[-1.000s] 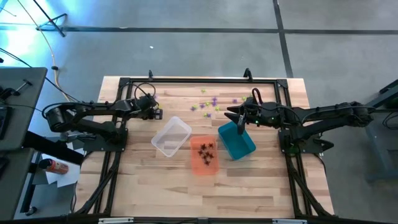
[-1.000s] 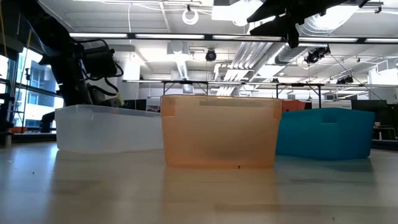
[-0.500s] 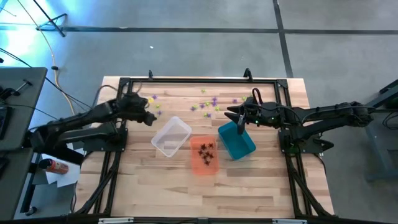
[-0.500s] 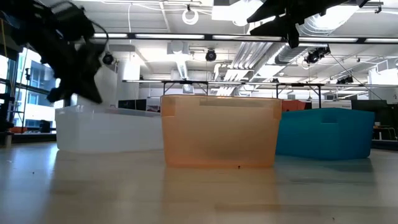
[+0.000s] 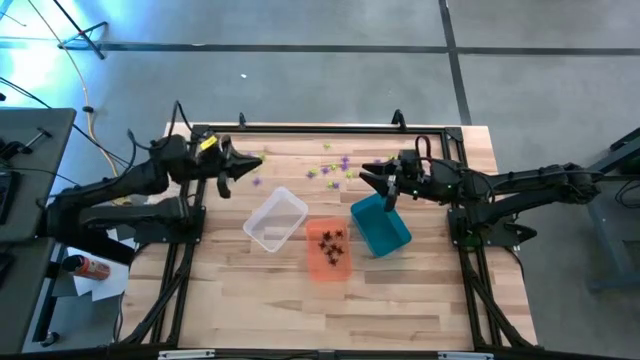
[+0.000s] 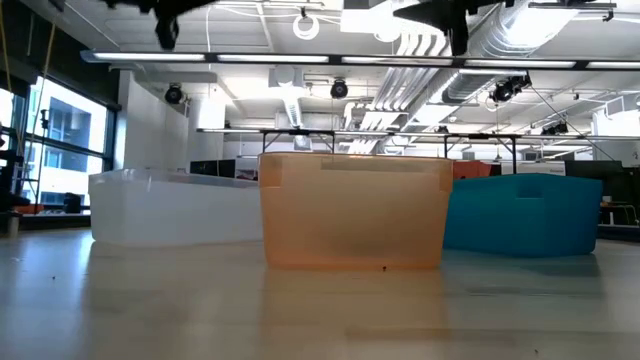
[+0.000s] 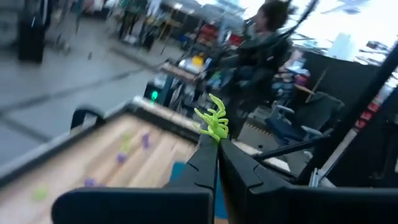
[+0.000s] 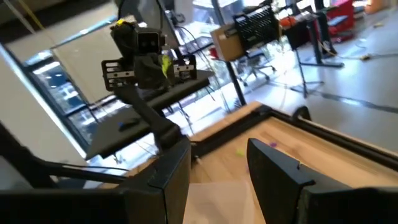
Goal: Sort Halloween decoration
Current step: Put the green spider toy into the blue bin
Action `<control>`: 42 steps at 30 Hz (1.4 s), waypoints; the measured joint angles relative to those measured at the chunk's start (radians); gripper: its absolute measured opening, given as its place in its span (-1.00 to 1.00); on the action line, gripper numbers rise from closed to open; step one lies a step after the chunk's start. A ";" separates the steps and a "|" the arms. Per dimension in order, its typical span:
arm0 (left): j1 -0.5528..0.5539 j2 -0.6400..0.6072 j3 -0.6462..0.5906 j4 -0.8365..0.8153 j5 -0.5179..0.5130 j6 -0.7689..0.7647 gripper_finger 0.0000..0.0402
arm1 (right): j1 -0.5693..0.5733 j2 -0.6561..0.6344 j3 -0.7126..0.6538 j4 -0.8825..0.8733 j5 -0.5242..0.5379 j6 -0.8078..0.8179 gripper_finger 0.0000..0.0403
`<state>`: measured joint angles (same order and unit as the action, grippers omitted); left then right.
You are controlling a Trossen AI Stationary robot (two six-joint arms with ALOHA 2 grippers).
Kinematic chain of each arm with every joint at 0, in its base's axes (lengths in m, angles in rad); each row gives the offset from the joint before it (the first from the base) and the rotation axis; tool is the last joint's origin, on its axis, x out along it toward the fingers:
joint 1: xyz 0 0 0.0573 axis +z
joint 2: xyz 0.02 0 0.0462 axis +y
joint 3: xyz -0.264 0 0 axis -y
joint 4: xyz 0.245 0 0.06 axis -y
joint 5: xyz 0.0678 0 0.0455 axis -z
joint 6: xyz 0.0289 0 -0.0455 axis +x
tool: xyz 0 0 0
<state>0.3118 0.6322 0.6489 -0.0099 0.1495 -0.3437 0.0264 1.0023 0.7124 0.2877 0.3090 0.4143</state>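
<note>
Orange bin [image 5: 328,249]: sitting nearest the table's [image 5: 420,300] front edge, holding black trinkets [image 5: 331,240].
Clear bin [image 5: 275,220]: lying just left of it.
Teal bin [image 5: 380,226]: lying just right of it.
Right gripper [image 5: 380,181]: hanging above the teal bin's far end, fingers standing apart, gripping nothing.
Left gripper [image 5: 255,161]: hovering high near the far left corner, pinching a green spider trinket [image 7: 213,121] between closed fingertips.
Loose trinkets [image 5: 336,168]: purple and green ones lying scattered along the far edge, between the arms.

Pale wood-plank table [image 5: 420,290] — translucent plastic bins [image 6: 355,210], glossy plastic green spider [image 7: 213,123].
</note>
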 joint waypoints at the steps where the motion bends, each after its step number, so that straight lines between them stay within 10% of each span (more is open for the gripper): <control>1: -0.029 0.011 0.019 0.014 -0.015 0.029 -1.00 | 0.001 0.000 0.000 0.010 -0.011 -0.003 -0.24; 13: -0.310 0.095 0.093 0.006 -0.241 0.207 -1.00 | 0.002 0.000 0.000 0.025 -0.040 -0.022 -0.24; 35: -0.319 0.115 0.092 -0.066 -0.238 0.167 -1.00 | 0.002 0.000 0.000 0.017 -0.036 -0.031 -0.24; 42: -0.319 0.318 0.107 -0.061 -0.148 0.146 -1.00 | -0.017 0.000 0.000 0.259 -0.033 -0.046 -0.24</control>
<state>-0.0073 0.9506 0.7557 -0.0708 0.0012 -0.1973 0.0097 1.0023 0.7120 0.5470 0.2761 0.3679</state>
